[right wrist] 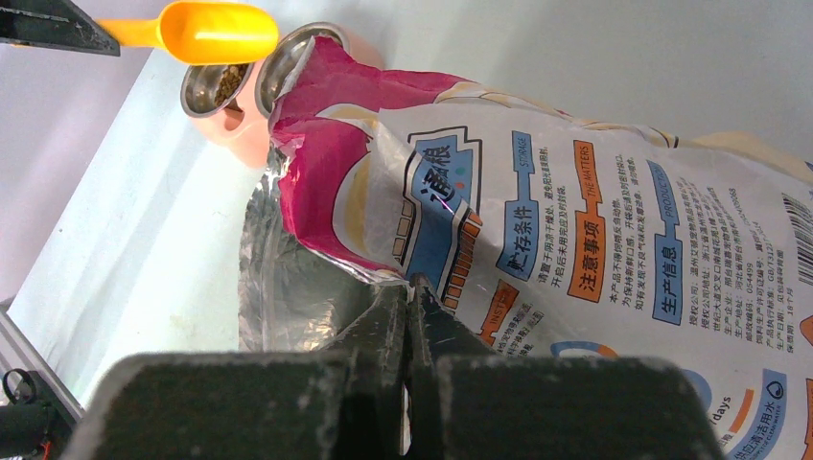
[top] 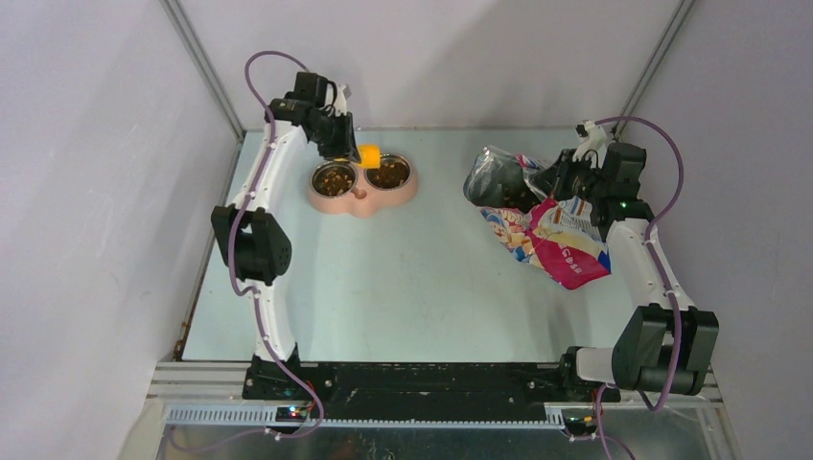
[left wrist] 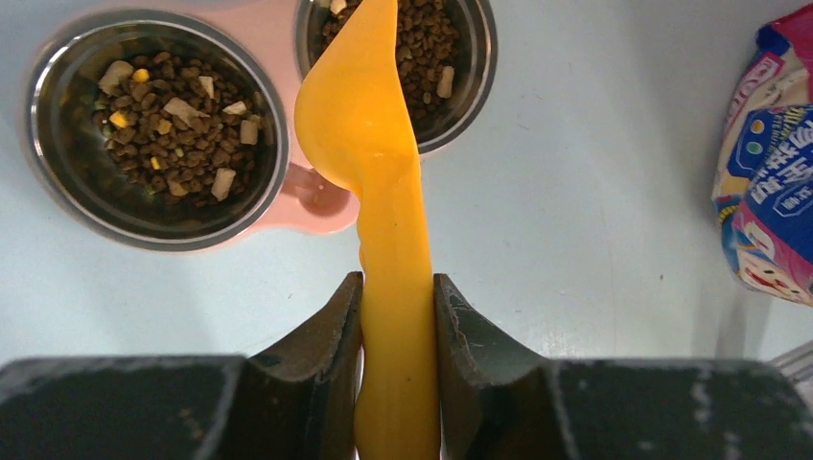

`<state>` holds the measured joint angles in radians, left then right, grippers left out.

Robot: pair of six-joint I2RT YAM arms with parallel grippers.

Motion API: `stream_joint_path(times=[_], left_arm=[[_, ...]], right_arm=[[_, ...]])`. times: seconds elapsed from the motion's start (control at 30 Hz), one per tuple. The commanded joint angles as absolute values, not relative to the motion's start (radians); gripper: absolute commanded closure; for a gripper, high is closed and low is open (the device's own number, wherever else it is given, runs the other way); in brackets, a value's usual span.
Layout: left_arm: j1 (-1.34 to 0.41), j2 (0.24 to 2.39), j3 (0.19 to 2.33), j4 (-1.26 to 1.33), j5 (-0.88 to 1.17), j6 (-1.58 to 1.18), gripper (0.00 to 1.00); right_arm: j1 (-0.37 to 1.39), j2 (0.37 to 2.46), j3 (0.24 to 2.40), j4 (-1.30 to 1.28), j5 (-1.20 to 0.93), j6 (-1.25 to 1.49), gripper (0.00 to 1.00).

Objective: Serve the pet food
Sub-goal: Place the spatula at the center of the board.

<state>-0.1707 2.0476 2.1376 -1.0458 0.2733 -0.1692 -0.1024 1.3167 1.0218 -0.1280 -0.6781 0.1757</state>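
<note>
Your left gripper (left wrist: 397, 299) is clamped on the flat handle of the yellow plastic scoop (left wrist: 369, 144), with one dark finger pressed against each side. The scoop's head hangs above the pink twin-bowl feeder (top: 362, 203), over the pink bridge between the bowls and the rim of the round steel right bowl (left wrist: 451, 57). The feeder sits by the far edge of the pale table (top: 383, 287), left of the middle.

The pet food (left wrist: 158, 115), small dark-brown dry pellets mixed with a few pale and yellow bits, lies in the round steel left bowl (top: 333, 178) and in the right bowl too. A layer covers the bottom of each. You can see no pellets in the scoop, since the right wrist view looks into its bare yellow hollow.

Your right gripper (right wrist: 410, 311) is pinched shut on the torn top edge of the glossy blue, pink and white printed bag (right wrist: 575, 220), just beside its crinkled silver foil lining (right wrist: 288, 287). The bag lies toward the far right corner of the table, its open mouth turned toward the feeder and well apart from it. From above the mouth looks dark, and you cannot make out what is inside.
</note>
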Motion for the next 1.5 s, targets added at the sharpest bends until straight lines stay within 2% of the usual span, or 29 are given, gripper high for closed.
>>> stream_joint_path(times=[0.0,0.17,0.6,0.8,1.27,1.47], left_arm=[[-0.149,1.968,2.108,-1.019,0.364,-0.147,1.00],[-0.081,1.917,1.964,-0.874,0.617,-0.232,1.00],[0.211,1.660,1.348,-0.220,0.945,-0.586,1.00],[0.328,1.593,1.159,0.061,0.969,-0.734,1.00],[0.512,1.546,0.997,0.226,0.967,-0.809,1.00],[0.531,1.568,0.984,0.220,0.939,-0.809,1.00]], right_arm=[[-0.121,1.297,1.032,-0.132,-0.646,0.155,1.00],[-0.123,1.293,1.032,-0.134,-0.649,0.155,1.00],[-0.124,1.296,1.032,-0.133,-0.656,0.160,1.00],[-0.124,1.302,1.032,-0.132,-0.662,0.163,1.00],[-0.124,1.305,1.032,-0.134,-0.673,0.168,1.00],[-0.124,1.301,1.033,-0.134,-0.673,0.169,1.00]])
